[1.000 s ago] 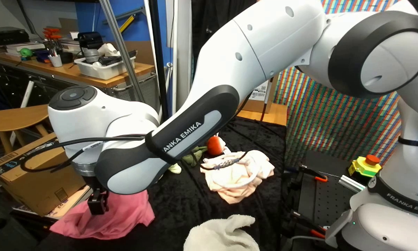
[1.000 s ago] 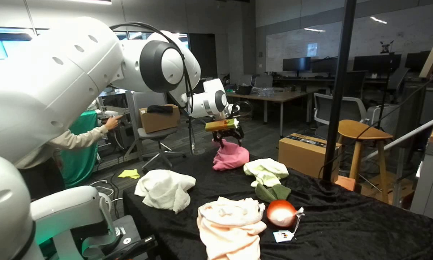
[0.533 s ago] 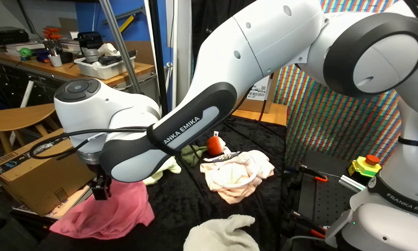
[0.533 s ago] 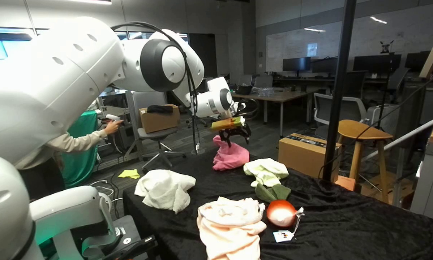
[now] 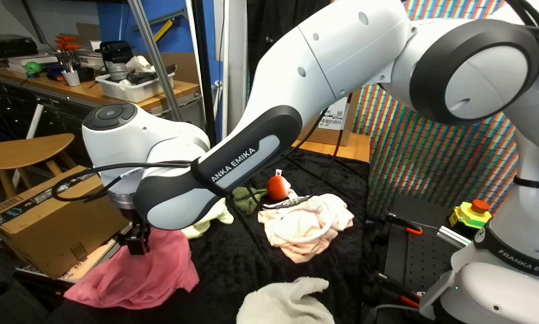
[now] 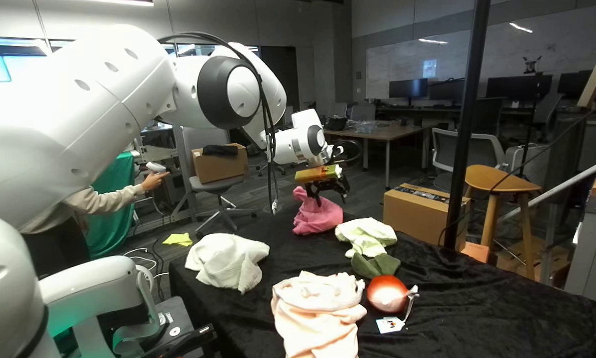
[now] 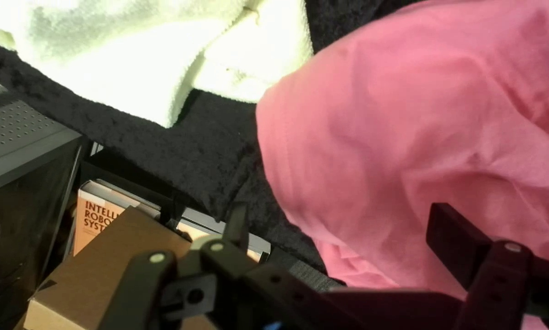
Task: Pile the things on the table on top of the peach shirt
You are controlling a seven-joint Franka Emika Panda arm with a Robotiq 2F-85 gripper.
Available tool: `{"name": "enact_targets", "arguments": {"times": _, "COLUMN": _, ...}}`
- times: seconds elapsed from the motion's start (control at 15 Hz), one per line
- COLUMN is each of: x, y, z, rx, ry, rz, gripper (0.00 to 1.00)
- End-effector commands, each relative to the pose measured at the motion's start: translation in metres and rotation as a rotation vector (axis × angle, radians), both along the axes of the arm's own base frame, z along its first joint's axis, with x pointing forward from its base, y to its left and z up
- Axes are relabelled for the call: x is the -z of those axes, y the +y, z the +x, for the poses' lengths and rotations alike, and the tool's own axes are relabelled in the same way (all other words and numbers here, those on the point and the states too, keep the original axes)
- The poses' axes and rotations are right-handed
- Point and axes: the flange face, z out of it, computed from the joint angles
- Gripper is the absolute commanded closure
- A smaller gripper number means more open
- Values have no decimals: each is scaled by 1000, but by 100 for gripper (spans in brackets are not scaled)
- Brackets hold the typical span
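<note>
Gripper (image 7: pixel 338 221), spread wide and empty, hangs partly over the pink cloth (image 6: pixel 318 220), presumably to pinch it, while the peach shirt (image 6: pixel 318 311) lies well apart on the table (image 6: pixel 477 313), likely as the pile's base.

The table (image 6: pixel 482 303), draped in black, carries a white cloth (image 6: pixel 226 261) by one corner of its robot-side edge and, farther along, the peach shirt (image 6: pixel 318 318), with a leafy red-and-white toy (image 6: pixel 386 294) just beside it. By a corner of the opposite edge lies a pink cloth (image 6: pixel 320 219), and just beside that, along the same edge, a pale green cloth (image 6: pixel 370 233).
</note>
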Motion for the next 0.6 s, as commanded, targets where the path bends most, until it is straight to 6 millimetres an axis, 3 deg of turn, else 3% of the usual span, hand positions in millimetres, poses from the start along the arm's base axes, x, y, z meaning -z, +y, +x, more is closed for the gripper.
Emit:
{"name": "enact_targets", "arguments": {"times": 0.0, "x": 7, "y": -2, "z": 4, "rx": -11, "ry": 57, "rz": 58, "gripper": 0}}
{"name": "enact_targets", "arguments": {"times": 0.53, "x": 21, "y": 0, "z": -7, "rx": -102, "ry": 255, "rz": 209, "gripper": 0}}
